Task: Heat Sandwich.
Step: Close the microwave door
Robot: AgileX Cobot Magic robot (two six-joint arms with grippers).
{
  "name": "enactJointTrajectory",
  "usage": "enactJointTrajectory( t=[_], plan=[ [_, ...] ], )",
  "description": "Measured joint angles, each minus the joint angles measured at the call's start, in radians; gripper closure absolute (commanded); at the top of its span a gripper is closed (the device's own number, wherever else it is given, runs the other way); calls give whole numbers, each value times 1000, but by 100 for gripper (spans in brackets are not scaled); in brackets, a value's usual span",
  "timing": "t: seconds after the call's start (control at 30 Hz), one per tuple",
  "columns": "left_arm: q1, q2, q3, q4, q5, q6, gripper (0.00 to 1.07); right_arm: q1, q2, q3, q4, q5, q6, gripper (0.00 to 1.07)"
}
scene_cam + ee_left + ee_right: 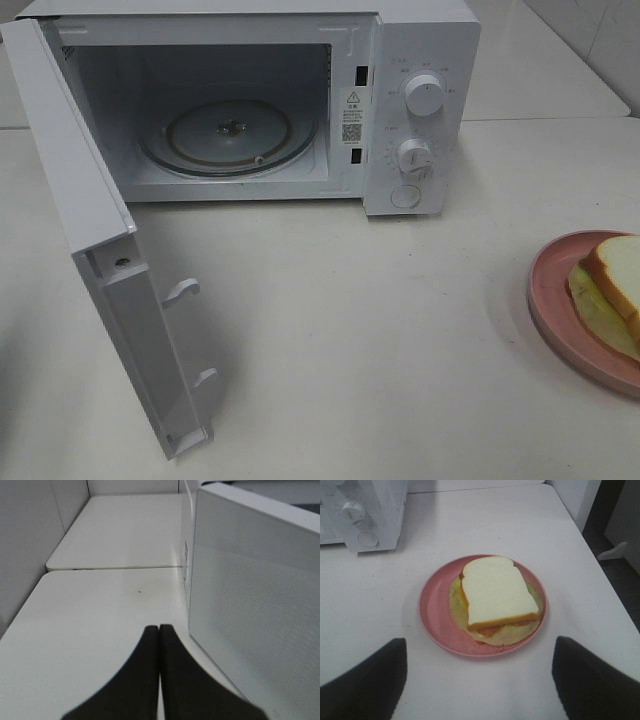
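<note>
One sandwich [495, 592] on pink plate [432, 607], right claw [480, 680] spread wide — left claw [159, 635] pinched closed, empty.

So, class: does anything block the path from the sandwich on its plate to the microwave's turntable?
Nothing visible does. The microwave door stands swung open, the turntable is bare, and the table between it and the sandwich on the pink plate shows nothing.

Sandwich [496, 592]: white bread, tan crust, yellow-green filling; flat on pink plate [432, 611].
</note>
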Motion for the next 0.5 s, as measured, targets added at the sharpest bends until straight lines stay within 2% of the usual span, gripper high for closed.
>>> enactJointTrajectory(
  t=[0.23, 0.37, 0.43, 0.5],
  plan=[
    [0, 195, 11, 85, -301, 0, 107, 0, 0, 0, 0, 0, 0, 31],
    [0, 279, 11, 125, -388, -5, 107, 0, 0, 0, 0, 0, 0, 31],
    [0, 331, 11, 147, -426, -13, 107, 0, 0, 0, 0, 0, 0, 31],
    [0, 383, 9, 169, -459, -46, 107, 0, 0, 0, 0, 0, 0, 31]
  ],
)
